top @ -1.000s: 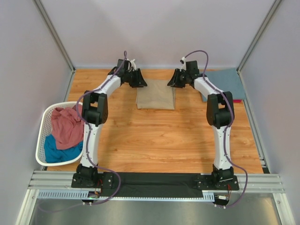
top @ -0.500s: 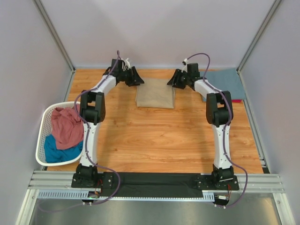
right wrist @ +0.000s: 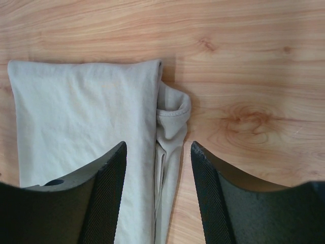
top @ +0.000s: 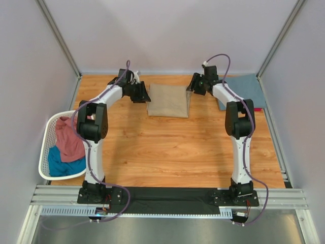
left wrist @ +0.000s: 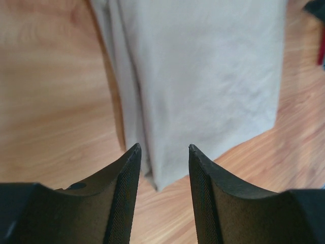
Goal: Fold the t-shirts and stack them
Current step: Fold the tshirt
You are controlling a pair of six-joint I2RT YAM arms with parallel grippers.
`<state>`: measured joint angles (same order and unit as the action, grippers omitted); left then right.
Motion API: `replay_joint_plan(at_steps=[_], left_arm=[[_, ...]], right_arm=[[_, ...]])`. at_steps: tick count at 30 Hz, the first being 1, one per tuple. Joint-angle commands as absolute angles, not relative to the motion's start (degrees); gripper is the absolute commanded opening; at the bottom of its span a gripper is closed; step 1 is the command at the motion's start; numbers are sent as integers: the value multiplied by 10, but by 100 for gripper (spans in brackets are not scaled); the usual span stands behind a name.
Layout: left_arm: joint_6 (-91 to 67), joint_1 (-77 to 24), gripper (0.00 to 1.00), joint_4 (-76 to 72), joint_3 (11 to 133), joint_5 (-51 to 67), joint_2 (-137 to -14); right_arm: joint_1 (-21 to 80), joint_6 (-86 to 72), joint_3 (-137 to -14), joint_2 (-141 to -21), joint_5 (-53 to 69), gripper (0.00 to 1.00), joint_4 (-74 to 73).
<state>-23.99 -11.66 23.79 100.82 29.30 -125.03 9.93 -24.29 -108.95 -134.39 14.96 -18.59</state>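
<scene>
Left jaws stand apart and empty over a corner of the folded tan cloth t-shirt (left wrist: 203, 76). Right jaws are parted too, gripping nothing, above its tucked edge. It lies at the back of the wooden counter (top: 177, 152), folded and apart from the slate-blue folded shirt (top: 244, 86) far right. Stacking remains, I'd say, and the crumpled pink shirt (top: 68, 140) and teal shirt (top: 63, 166) wait in the white slatted plastic basket (top: 45, 137).

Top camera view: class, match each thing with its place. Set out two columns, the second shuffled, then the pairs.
Things: 1 tan shirt; 2 pink shirt; 3 grey-blue shirt; 4 basket.
Places: A far right corner of the table; B at the table's left edge; C folded, far middle of the table; D inside the basket.
Pairs: 1-C; 2-D; 3-A; 4-B.
</scene>
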Motion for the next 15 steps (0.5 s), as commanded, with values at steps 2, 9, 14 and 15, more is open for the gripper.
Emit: replay_joint_plan(at_steps=[2,9,14,15], left_arm=[[-216,-131,49,275,976,263,-1238],[-243,-134,49,254,929,260,-1231],[-248,-137,45,256,916,251,-1240],[-248,-137,42,260,918,248,-1246]], right_arm=[[100,-227,-1123,-1345,128,56,-202],[118,-211,-1136,-1368,129,56,-214],[126,-212,-1172,-1396,118,56,-233],[127,-213,-1175,-1401,115,56,-241]])
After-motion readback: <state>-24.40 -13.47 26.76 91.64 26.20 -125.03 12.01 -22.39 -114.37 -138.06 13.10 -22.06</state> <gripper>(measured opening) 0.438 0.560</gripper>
